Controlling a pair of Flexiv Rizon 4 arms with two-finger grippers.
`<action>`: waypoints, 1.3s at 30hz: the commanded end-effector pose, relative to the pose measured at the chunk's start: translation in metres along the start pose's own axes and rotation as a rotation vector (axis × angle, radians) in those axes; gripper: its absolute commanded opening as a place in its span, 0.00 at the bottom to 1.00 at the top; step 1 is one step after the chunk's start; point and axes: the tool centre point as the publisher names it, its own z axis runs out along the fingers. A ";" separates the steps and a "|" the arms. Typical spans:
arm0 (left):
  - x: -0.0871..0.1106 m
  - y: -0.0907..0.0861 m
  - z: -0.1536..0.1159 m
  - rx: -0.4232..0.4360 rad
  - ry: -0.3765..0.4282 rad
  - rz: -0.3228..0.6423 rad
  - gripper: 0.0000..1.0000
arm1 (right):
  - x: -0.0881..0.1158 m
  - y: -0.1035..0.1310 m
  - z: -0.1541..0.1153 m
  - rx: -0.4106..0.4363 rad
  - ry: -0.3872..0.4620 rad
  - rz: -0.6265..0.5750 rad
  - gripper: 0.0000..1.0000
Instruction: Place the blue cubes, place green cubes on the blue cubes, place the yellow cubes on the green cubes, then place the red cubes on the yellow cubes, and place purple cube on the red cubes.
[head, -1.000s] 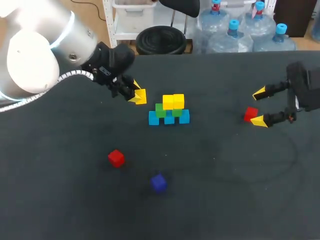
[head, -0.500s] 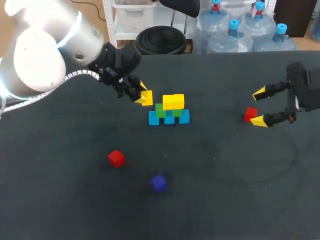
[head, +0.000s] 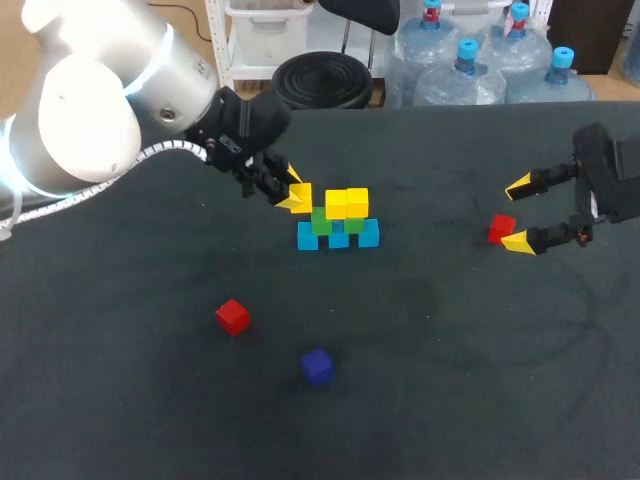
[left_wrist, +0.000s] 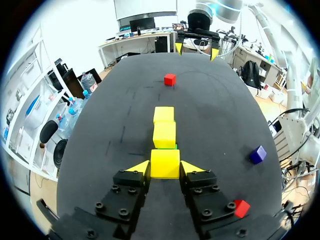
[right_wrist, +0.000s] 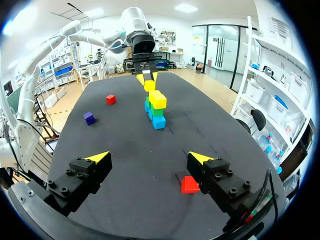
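Note:
My left gripper (head: 297, 197) is shut on a yellow cube (left_wrist: 165, 163), held just left of the stack. The stack has three blue cubes (head: 339, 236) at the base, two green cubes (head: 321, 221) on them and two yellow cubes (head: 346, 203) on top. In the left wrist view those yellow cubes (left_wrist: 164, 134) lie straight ahead of the fingers. One red cube (head: 232, 316) and the purple cube (head: 317, 366) sit on the near part of the table. Another red cube (head: 501, 228) lies between the tips of my open right gripper (head: 520, 213), nearer its lower finger (right_wrist: 200, 158).
The table (head: 450, 350) is a dark mat. In the right wrist view the stack (right_wrist: 156, 107) stands well ahead of the gripper, with my left gripper (right_wrist: 146, 77) behind it. Bare mat lies between the stack and the right gripper.
My left gripper has carried the yellow cube to the right, closing in on the stack's left side. The right arm and all loose cubes have stayed put.

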 end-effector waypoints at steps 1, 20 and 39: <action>-0.002 0.003 0.003 0.008 0.001 0.006 0.00 | 0.000 0.000 0.000 0.000 -0.002 -0.001 1.00; -0.003 0.001 0.013 0.018 -0.002 0.009 0.00 | 0.000 0.000 0.000 0.000 -0.002 -0.001 1.00; -0.005 0.002 0.016 0.024 -0.002 0.011 0.00 | 0.000 0.000 0.000 0.000 -0.002 -0.001 1.00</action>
